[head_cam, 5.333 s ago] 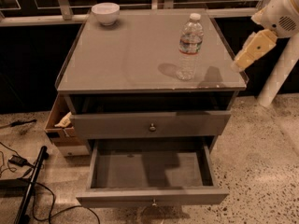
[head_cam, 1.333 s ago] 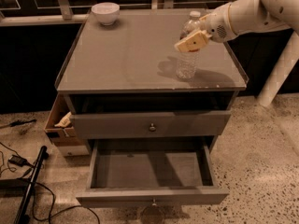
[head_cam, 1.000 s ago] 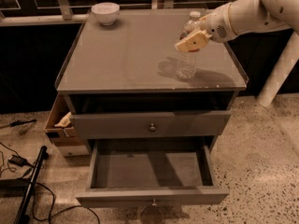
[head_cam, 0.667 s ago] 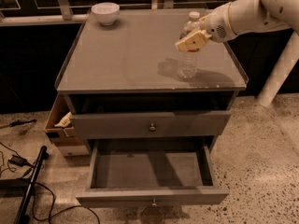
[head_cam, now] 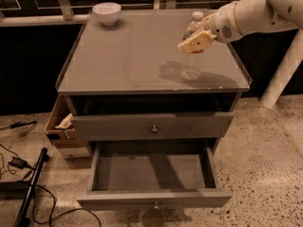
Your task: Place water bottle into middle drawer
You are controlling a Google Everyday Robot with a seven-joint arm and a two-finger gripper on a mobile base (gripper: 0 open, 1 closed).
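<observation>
Next to no change from the views of a second ago: same reach in from the right, same spots for everything on the grey glass-topped bench (head_cam: 132, 56). Against the view of five seconds back, no longer out past the right edge, but brought in over the right part of the top.

Tan-tipped claw (head_cam: 190, 44) on a white arm (head_cam: 251, 15), up against the upper body of the small clear plastic water bottle (head_cam: 191, 66) with white screw cap, crossing in front of it at label height. Impossible to tell whether spread, pressed together or pinching. Water bottle upright, standing on the bench right of the middle and toward the near edge, cap showing above the claw, lower half showing below it.

At the far left of the bench, well apart from the water bottle, a small white bowl (head_cam: 106, 12). Below the top, a pushed-in grey drawer front (head_cam: 189, 126) with a round knob. Under that, pulled out toward the near side, the wide shallow grey wooden middle drawer (head_cam: 147, 171). Left of the cabinet, an open cardboard box (head_cam: 59, 124). Black cables (head_cam: 19, 163) on the speckled stone floor (head_cam: 265, 150), and a white post (head_cam: 284, 65) at the right
</observation>
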